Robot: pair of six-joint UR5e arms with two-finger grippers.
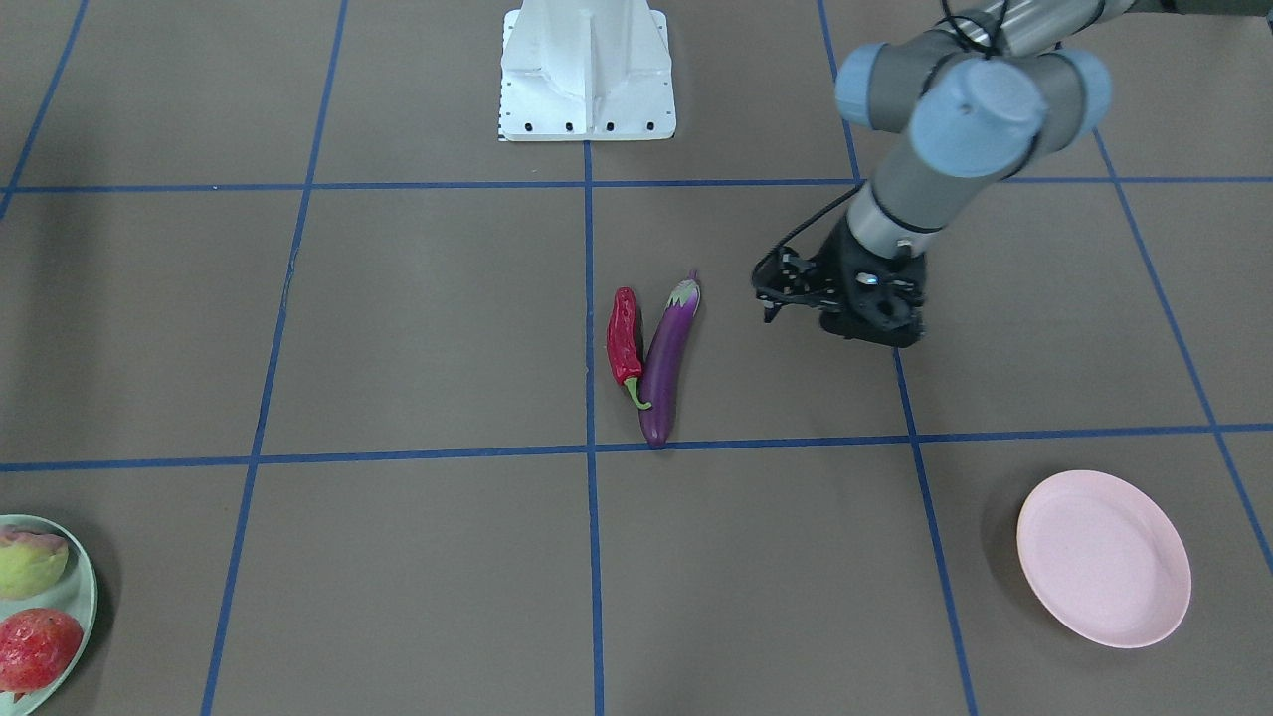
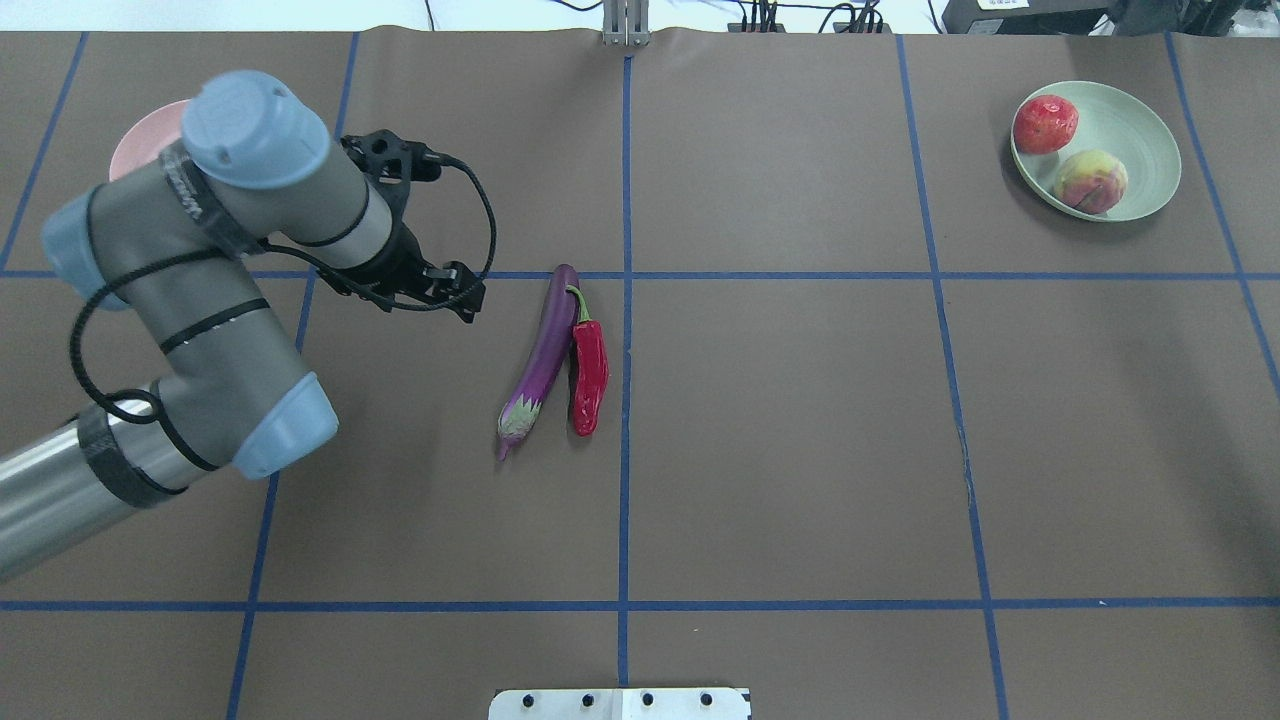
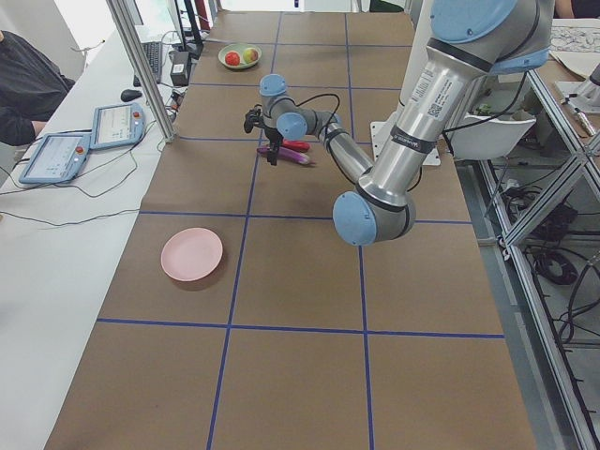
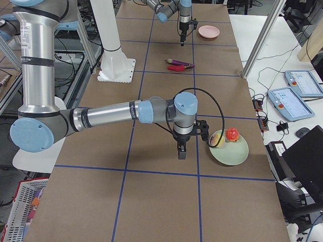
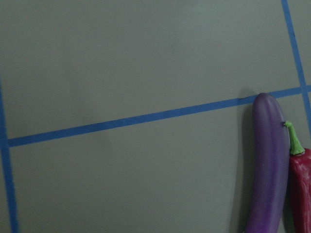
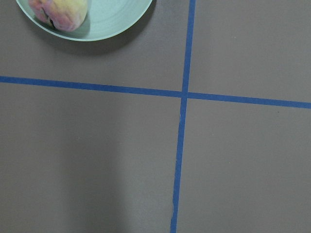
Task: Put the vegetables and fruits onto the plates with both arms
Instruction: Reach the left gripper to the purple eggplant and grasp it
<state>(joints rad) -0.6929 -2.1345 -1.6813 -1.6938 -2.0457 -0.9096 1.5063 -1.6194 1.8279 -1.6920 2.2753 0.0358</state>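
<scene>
Looks like the pickup approach: left gripper (image 2: pixel 460 298), open, hovers left of the central eggplant (image 2: pixel 545 360); next, slide right, descend, grasp.

Purple eggplant (image 2: pixel 545 355) against red chili (image 2: pixel 590 375)

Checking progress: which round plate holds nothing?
The pale pink round plate, bare; the mint-green plate holds the red pomegranate and yellow-green peach.

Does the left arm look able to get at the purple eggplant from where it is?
Probably yes. The left gripper hangs beside the eggplant with only bare table between them; the chili pepper lies against its far side.
</scene>
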